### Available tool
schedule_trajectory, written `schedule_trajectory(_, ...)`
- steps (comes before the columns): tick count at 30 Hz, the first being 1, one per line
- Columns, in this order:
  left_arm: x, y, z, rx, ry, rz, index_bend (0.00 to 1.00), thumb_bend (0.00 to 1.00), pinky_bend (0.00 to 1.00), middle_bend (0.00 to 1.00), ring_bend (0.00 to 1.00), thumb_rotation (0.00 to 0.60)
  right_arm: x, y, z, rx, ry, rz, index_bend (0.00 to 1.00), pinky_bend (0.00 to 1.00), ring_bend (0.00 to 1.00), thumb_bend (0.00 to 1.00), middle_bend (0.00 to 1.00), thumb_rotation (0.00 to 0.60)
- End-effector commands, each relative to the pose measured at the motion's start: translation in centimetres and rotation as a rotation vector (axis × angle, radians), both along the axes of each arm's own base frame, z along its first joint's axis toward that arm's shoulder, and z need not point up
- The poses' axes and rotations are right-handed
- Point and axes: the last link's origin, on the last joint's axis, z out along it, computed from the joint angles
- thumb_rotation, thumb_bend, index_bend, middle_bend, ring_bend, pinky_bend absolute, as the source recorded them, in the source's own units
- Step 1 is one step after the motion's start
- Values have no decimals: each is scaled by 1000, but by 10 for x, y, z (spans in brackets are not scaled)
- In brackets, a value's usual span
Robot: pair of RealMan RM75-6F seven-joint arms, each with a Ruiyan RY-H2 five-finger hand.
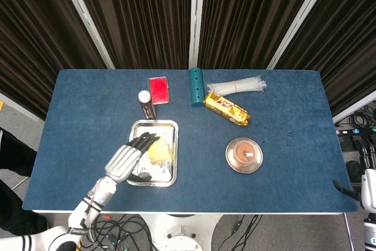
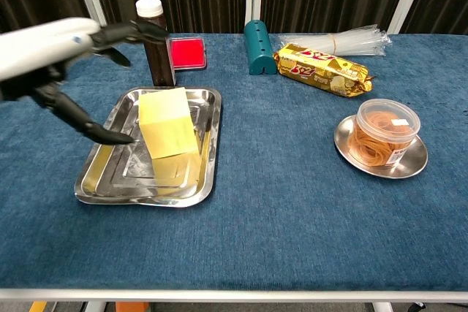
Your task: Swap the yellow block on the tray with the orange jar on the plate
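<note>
Steel tray sits left-centre on the blue table, w/ the yellow block lying in it. Left hand hangs over the tray's left part, fingers spread wide & holding nothing; thumb tip is well above the tray floor, just left of the block. Behind the tray: dark bottle w/ white cap, red box. Further right: teal cylinder, gold snack pack, bundle of clear sticks. Orange jar stands on the round metal plate, well apart from the tray. Right hand barely shows at the head view's right edge, off the table; can't tell how its fingers are set.
</note>
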Motion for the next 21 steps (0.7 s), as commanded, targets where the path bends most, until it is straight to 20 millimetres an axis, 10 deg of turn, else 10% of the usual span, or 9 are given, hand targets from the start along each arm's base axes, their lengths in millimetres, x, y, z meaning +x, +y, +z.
schedule_trajectory(1, 9, 8, -19, -65, 32, -16, 53, 0, 148, 6, 0, 600, -2, 1, 0, -2, -2, -4, 0, 0, 0, 9, 0, 600)
schedule_trajectory(21, 0, 53, -56, -70, 134, 42, 43, 0, 109, 0, 0, 600, -13, 5, 1, -1, -3, -30, 0, 0, 0, 9, 0, 600)
